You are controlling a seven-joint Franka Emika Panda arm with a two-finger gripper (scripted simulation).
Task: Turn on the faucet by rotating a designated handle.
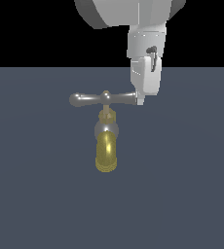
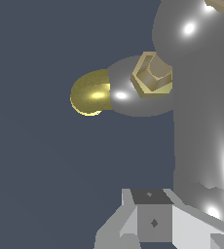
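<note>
Arm link (image 1: pixel 128 12): bulky, rounded, pale grey-white shell with a darker grey shaded edge, cut off by the frame top in the exterior view.
Wrist housing (image 1: pixel 147 41): boxy, off-white, softly rounded corners; small dark slot or fitting on its face.
Gripper (image 1: pixel 142 99): white, flat-sided, angular body tapering to a pale finger tip.
Fingers (image 2: pixel 153 221): light grey, faceted, wedge-shaped; darker grey square block between pale flanks, stamped with a small dark diamond mark.
Cables, screws: none discernible.
</note>
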